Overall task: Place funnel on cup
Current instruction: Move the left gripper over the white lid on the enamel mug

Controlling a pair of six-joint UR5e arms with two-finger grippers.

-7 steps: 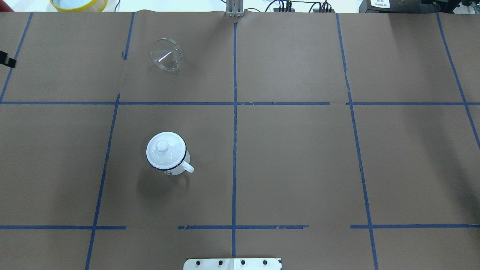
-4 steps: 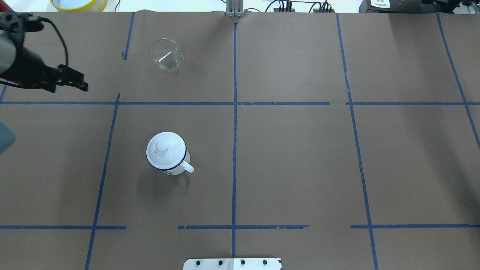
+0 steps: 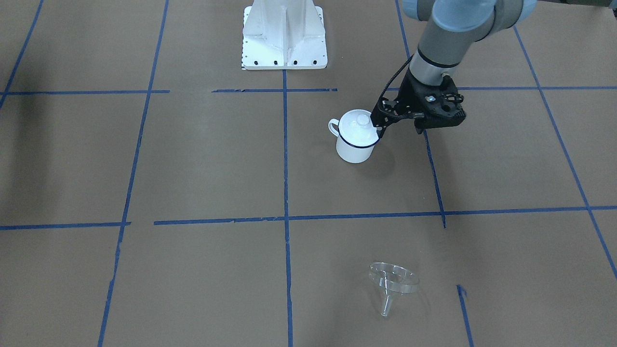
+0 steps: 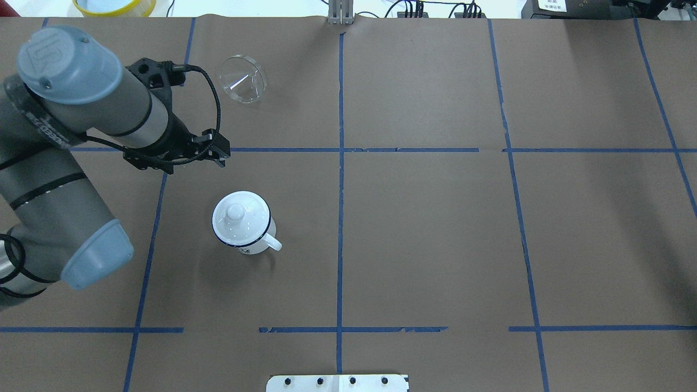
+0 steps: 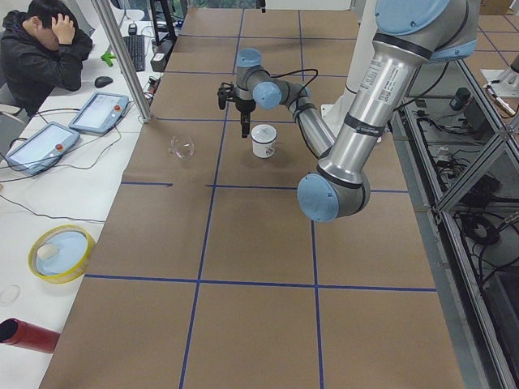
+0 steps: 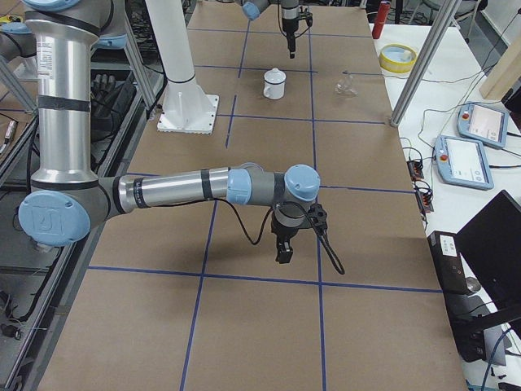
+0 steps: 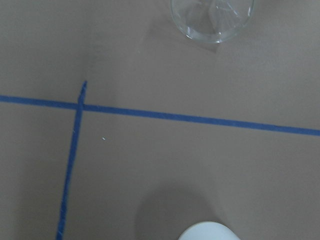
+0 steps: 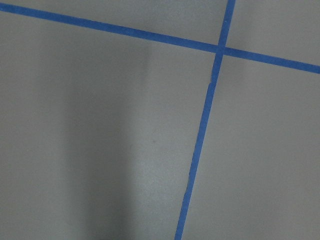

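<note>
One funnel [image 4: 242, 79], clear, lying tilted on its side on the table [image 4: 435, 245], mouth turned toward the robot. Not on the cup [image 4: 241, 224]: well apart from it, at 12 o'clock of it in the overhead view. Same funnel at the top edge of the left wrist view, with only a sliver of white at the bottom edge.

Cup upright on the table, handle at 4 o'clock in the overhead view, capped by a white lid [image 4: 237, 216] with a knob.

Left claw [image 4: 220, 155] at about 11 o'clock of the cup, between cup and funnel, nearer the cup, raised above the table and touching neither. Fingers wide open, holding nothing.

Right claw [image 6: 282, 257] far off at the robot's right end of the table, pointing down well above the brown paper, seen only in the right side view; cannot tell whether open or closed. Nothing but paper and crossing blue tape [image 8: 202, 140] in its wrist view.
</note>
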